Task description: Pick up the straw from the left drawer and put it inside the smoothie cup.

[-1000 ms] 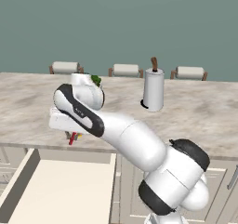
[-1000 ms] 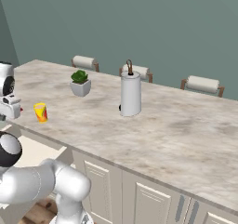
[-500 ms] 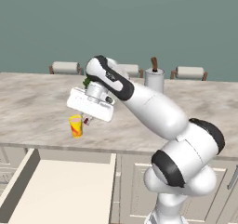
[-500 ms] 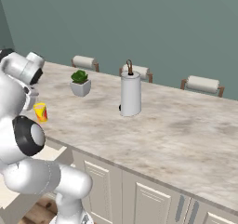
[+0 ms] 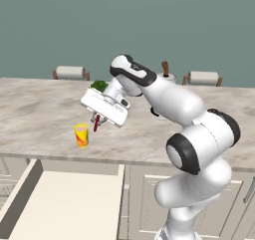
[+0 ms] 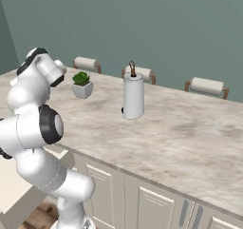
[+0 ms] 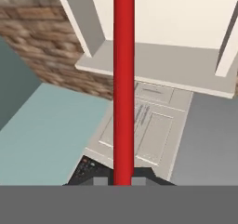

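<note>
My gripper [image 5: 97, 120] is shut on the straw [image 5: 96, 125], a thin red stick that pokes down out of the fingers. It hangs over the counter, just right of and slightly above the smoothie cup [image 5: 81, 135], a small yellow cup with orange swirls standing near the counter's front edge. In the hand view the straw [image 7: 123, 79] runs straight up the middle from between the fingertips [image 7: 100, 181]. The left drawer [image 5: 64, 206] stands pulled out below the counter, its pale bottom bare; its bottom [image 7: 176, 14] also appears in the hand view.
A white pot with a green plant [image 6: 82, 84] sits behind my hand, partly hidden in the left base view. A paper towel holder [image 6: 133, 96] stands mid-counter. Chair backs [image 5: 69, 72] line the far side. Shut cabinet fronts [image 6: 152, 206] run under the counter.
The arm has risen from a low, folded pose and now arches over the counter. The hand with the straw has shifted slightly right of the cup, which is uncovered now.
</note>
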